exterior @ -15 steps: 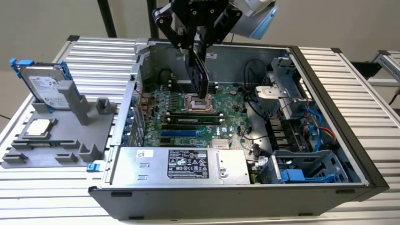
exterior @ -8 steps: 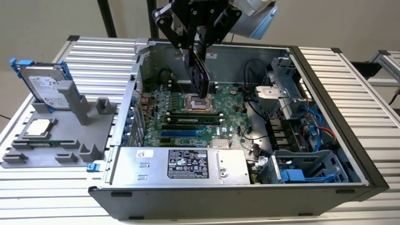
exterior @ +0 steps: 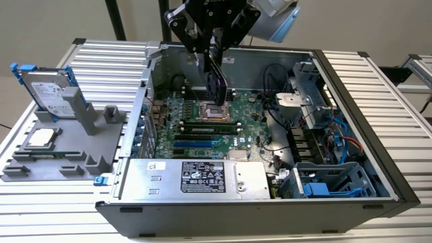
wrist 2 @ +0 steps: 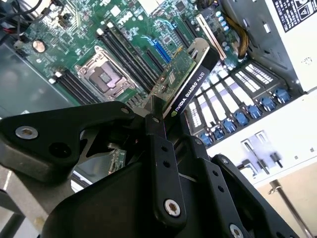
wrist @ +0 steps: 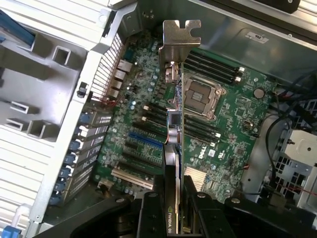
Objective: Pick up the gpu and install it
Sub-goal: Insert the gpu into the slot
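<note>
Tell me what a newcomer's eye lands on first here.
The black gripper holds the gpu edge-down over the motherboard inside the open computer case. At the exterior view's left, a hard drive stands on edge in a grey holder.

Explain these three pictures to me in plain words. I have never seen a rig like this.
This is one robot arm with a clamp-like tool at its end. The exterior view is taken from off the arm; both wrist views come from cameras riding on the arm. On the ribbed table lies an open computer case, its green motherboard exposed. At the exterior view's left, a grey holder carries a hard drive and a CPU chip. The tool is shut on the gpu, held edgewise above the motherboard, not yet seated.
</note>
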`<state>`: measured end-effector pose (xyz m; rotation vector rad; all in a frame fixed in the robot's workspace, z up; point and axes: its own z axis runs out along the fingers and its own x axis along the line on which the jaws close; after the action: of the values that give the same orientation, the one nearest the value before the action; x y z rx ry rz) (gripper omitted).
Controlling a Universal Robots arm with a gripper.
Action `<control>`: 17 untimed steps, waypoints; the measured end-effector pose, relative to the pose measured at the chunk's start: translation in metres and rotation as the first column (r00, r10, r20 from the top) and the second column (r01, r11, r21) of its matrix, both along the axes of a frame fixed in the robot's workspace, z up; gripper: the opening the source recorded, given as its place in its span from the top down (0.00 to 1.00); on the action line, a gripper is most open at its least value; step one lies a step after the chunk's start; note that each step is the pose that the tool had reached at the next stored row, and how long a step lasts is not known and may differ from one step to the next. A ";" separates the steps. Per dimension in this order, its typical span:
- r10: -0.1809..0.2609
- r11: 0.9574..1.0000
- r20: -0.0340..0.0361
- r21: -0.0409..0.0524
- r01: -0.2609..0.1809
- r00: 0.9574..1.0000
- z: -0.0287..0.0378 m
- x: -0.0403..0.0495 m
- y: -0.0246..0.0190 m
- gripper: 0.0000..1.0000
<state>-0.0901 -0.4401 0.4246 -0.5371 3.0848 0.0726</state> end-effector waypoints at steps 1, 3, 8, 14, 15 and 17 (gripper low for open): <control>0.004 1.000 0.000 0.000 -0.004 1.000 0.0000 0.0000 0.0000 1.00; 0.011 1.000 0.000 0.000 -0.011 1.000 0.0000 0.0000 0.0000 1.00; 0.030 1.000 0.000 0.000 -0.030 1.000 0.0000 0.0000 0.0000 1.00; 0.055 0.998 0.000 0.000 -0.055 0.998 0.0000 0.0000 0.0000 1.00; 0.060 0.998 0.000 0.000 -0.060 0.998 0.0000 0.0000 0.0000 1.00; 0.069 0.998 0.000 0.000 -0.069 0.998 0.0000 0.0000 0.0000 1.00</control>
<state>-0.0901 -0.4402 0.4246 -0.6435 3.0659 0.0732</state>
